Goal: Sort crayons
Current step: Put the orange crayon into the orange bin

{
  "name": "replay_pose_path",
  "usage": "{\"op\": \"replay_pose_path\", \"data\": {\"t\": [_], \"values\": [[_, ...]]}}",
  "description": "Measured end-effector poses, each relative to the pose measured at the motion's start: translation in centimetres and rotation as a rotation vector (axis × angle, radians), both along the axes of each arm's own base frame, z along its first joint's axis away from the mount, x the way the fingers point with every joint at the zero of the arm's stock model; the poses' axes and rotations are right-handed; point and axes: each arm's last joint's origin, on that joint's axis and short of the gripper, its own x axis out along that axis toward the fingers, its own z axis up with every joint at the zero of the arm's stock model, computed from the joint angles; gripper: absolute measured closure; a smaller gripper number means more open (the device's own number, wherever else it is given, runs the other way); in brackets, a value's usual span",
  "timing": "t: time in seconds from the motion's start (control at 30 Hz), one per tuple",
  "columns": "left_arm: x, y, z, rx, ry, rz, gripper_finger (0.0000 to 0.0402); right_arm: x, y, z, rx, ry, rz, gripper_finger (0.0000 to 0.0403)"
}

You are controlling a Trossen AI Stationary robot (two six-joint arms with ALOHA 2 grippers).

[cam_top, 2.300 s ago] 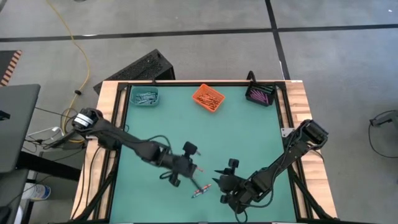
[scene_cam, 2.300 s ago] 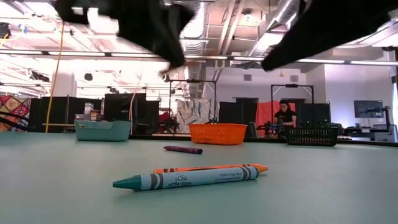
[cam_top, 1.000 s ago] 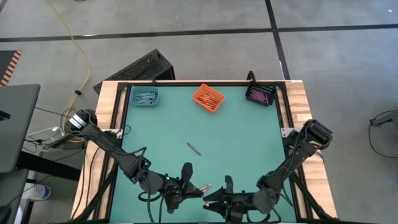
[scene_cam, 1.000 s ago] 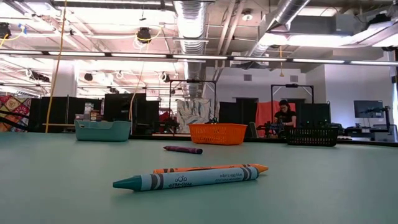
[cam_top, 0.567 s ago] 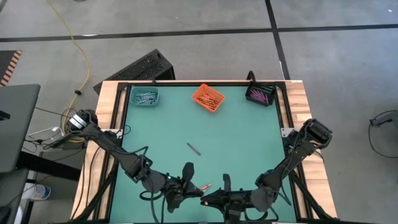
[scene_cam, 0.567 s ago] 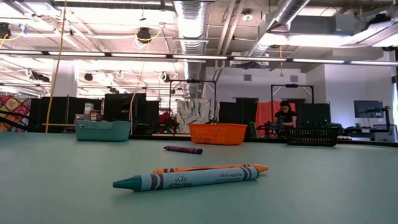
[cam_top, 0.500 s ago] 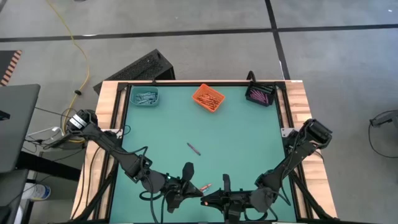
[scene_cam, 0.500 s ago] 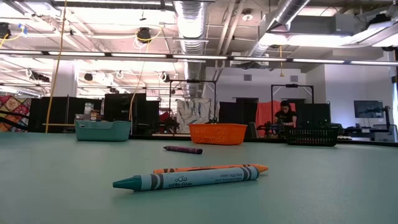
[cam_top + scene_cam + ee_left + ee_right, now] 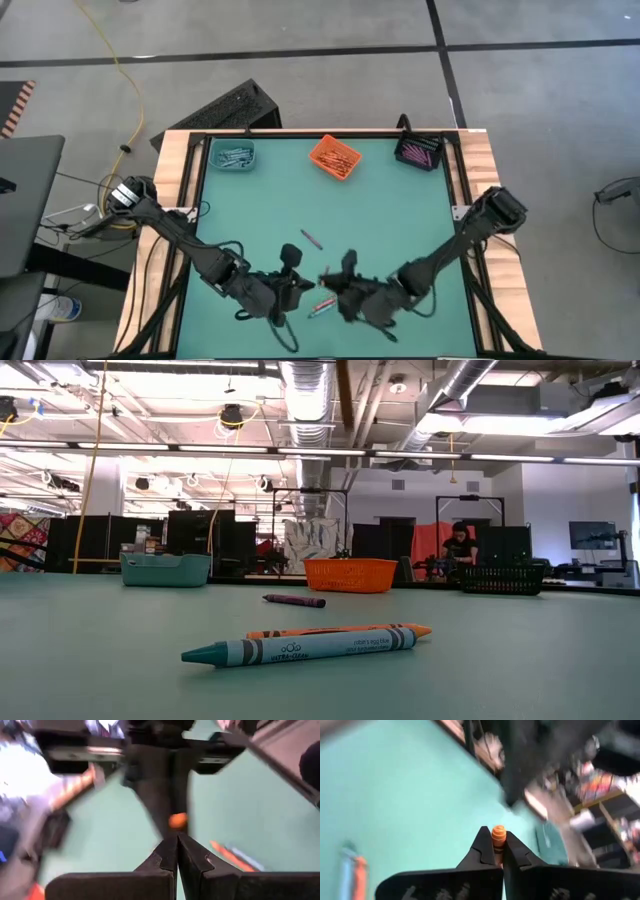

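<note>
Taking the orange bin (image 9: 334, 157) at the far edge of the table (image 9: 400, 215) as the landmark, the teal bin (image 9: 233, 156) sits to its left with blue-grey crayons in it, and the black bin (image 9: 418, 152) to its right holds purple-pink ones; the orange bin itself carries orange-red ones.

The left gripper (image 9: 291, 290) hangs well toward the near edge from the orange bin and a little left of it. The left wrist view shows its jaws pressed together with nothing between them.

A lone purple crayon (image 9: 312, 238) lies about midway between the orange bin and the grippers. Nearer the front edge, almost straight out from the orange bin, a teal crayon (image 9: 300, 647) and an orange crayon (image 9: 340, 630) lie side by side and touching on the table, between the two grippers.

The right gripper (image 9: 337, 285) sits just right of that pair, and in the right wrist view its jaws are pinched on another orange crayon (image 9: 498, 838), whose tapered end pokes up between the fingertips (image 9: 483, 845).

The crayons look light and rigid, but wax is brittle and the paper sleeve is smooth, so a hard squeeze could likely snap one and a weak one let it slide. The best hold is probably across the wrapped middle, square to the length. The held crayon seems gripped near one end, so it may pivot if swung quickly toward the orange bin.
</note>
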Motion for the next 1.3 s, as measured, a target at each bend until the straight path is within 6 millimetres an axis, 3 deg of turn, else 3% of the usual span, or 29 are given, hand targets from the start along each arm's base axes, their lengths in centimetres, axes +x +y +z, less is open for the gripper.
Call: {"op": "replay_pose_path", "data": {"t": [0.3,0.67,1.07,1.3], "values": [[-2.6,-0.4,-2.7,-0.162,0.235,0.213,0.0401,3.3,-7.5,-1.8,0.069,0.200,-0.115,0.0402],[-5.1,-0.5,-8.0,-0.298,0.280,0.339,0.0401,6.2,-20.8,-2.7,0.250,0.339,-0.181,0.0400],[-4.8,-0.3,-9.2,-0.410,0.209,0.338,0.0401,5.1,-32.7,-2.6,0.366,0.317,-0.292,0.0399],[-3.8,1.2,-9.3,-0.379,0.211,0.365,0.0401,3.4,-36.5,-0.6,0.453,0.228,-0.294,0.0399]]}}
